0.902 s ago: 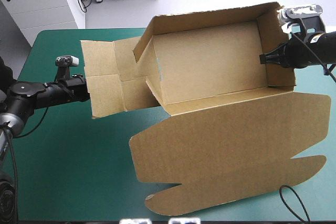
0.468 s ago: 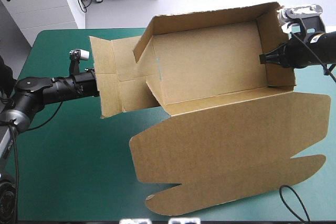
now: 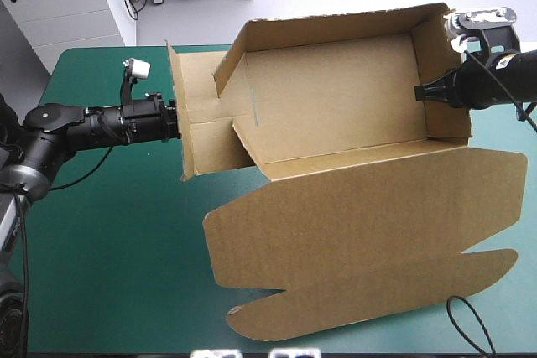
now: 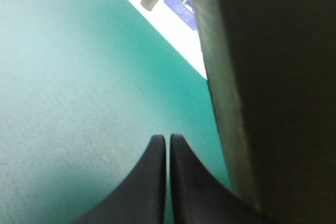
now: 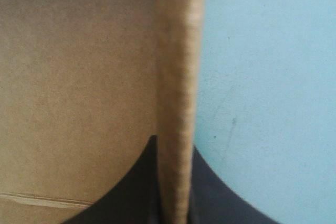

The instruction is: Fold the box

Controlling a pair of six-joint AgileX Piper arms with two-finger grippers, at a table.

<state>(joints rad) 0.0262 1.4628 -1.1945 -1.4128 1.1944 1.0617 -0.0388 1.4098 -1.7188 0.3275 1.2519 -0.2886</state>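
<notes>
The brown box (image 3: 336,90) stands as an open tray with its back and right walls raised. Its lid (image 3: 361,241) lies flat toward the table's front edge. The left end flap (image 3: 197,132) is tipped up almost upright. My left gripper (image 3: 174,120) is shut, and its tips press against that flap's outer face. In the left wrist view the shut fingers (image 4: 168,139) sit right beside the dark board (image 4: 273,77), with nothing between them. My right gripper (image 3: 417,92) is shut on the box's right end wall. The wall's edge (image 5: 176,51) runs between its fingers (image 5: 173,148).
The bare teal-green cover (image 3: 109,241) stretches left of the box and under my left arm. The box's back wall stands close to the table's far edge. The lid reaches nearly to the front and right edges.
My left gripper has moved right toward the box, swinging the left end flap from nearly flat to almost upright. The right gripper and the right wall have stayed put.
</notes>
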